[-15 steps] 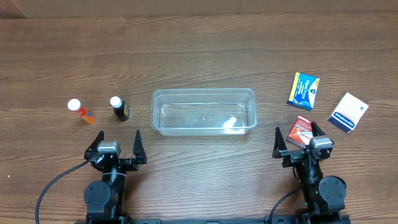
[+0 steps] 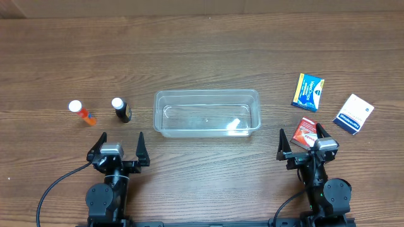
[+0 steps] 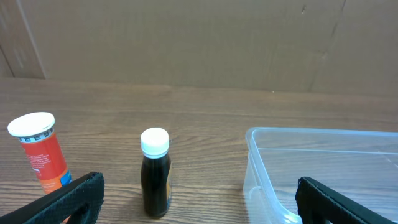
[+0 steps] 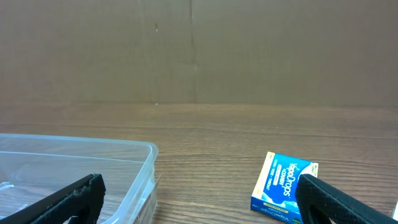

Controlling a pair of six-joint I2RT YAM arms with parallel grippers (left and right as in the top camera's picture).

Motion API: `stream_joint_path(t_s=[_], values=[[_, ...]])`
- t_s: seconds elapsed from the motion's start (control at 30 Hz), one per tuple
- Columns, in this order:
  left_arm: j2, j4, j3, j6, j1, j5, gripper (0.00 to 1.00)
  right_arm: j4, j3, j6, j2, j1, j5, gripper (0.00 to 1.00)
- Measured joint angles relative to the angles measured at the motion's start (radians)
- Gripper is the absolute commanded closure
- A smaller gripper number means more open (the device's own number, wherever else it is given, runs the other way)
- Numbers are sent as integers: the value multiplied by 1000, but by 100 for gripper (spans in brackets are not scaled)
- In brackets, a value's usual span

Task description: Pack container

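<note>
The clear plastic container [image 2: 207,112] sits empty at the table's middle; it also shows in the left wrist view [image 3: 323,168] and the right wrist view [image 4: 74,171]. An orange bottle with a white cap [image 2: 81,112] [image 3: 42,152] and a dark bottle with a white cap [image 2: 120,109] [image 3: 155,173] stand left of it. A blue packet [image 2: 308,92] [image 4: 283,185], a red packet [image 2: 305,132] and a white-and-blue packet [image 2: 353,114] lie to its right. My left gripper [image 2: 119,146] [image 3: 199,205] is open and empty near the front edge. My right gripper [image 2: 303,142] [image 4: 199,202] is open, with the red packet between its fingers from above.
A brown cardboard wall [image 3: 186,37] stands behind the table. Bare wooden tabletop [image 2: 202,50] lies beyond the container.
</note>
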Motion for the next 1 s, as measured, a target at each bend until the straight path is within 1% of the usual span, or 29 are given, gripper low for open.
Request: stream_joint_path(t_s=[0.7,0.8,0.87,0.93,1.0], values=[[0,0,0,0,0,0,0,0,0,1,0,0,0,0],[0,0,0,-1,0,-1,0,0,0,29,0,0,0,0],[0,-2,0,-27,0,0,0,-6,0,79,0,0,0,0],[0,-31,12,-55,0,-1,0,-53,6,105,3,0,-5,0],[2,-150,91,-81,0,0,0,-106,55,117,42,0,-8,0]])
